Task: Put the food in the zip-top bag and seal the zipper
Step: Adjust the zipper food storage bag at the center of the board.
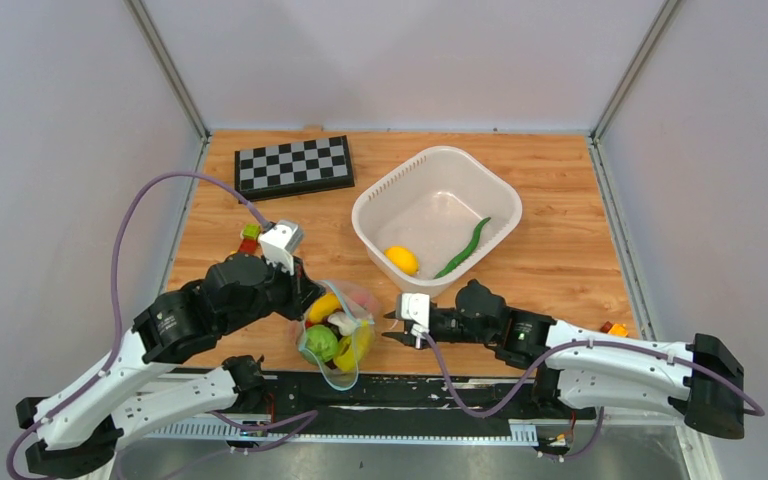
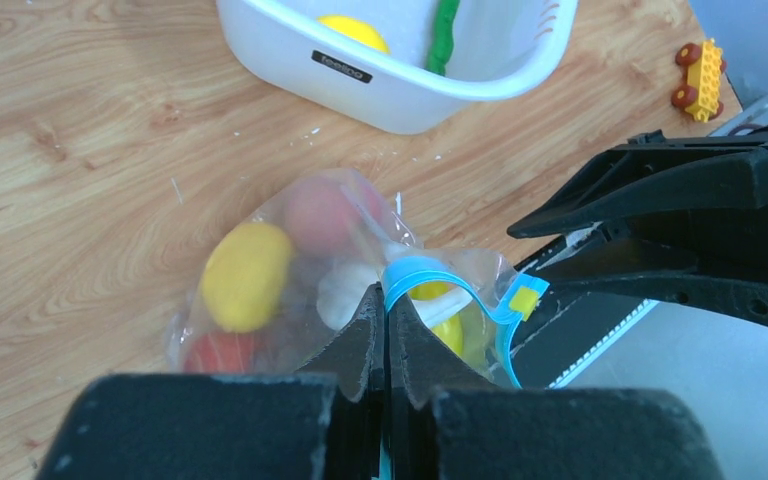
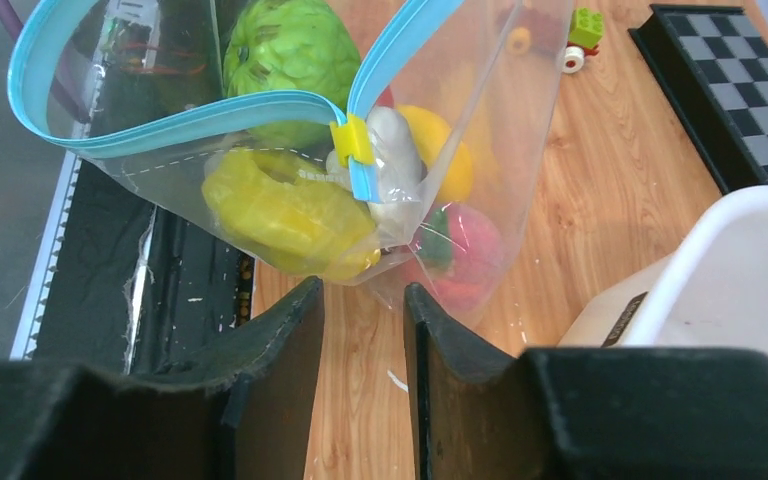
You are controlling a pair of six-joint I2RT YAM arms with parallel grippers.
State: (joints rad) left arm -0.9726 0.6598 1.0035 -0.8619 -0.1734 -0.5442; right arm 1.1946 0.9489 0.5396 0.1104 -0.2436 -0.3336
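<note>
Two containers for you: the white basket [image 1: 430,215] on the tabletop [image 1: 580,230] holds a lemon [image 1: 401,260] and a green chili [image 1: 465,248]. The zip-top bag [image 3: 505,110] at the near edge, mouth gaping, holds several pieces of food [image 1: 320,343]. Treat the bag as light, floppy, slippery film, and take it by the stiffer zipper [image 3: 160,125]. Your left pincer [image 2: 385,300] is clamped on that strip. The right pincer [image 3: 362,290], jaws partly apart and empty, sits just beside.

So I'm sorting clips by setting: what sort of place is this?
Probably a robotics test cell: plain grey panels enclose a wooden tabletop, a left arm and right arm are mounted at its near edge, and the food in the zip-top bag is plastic.
</note>
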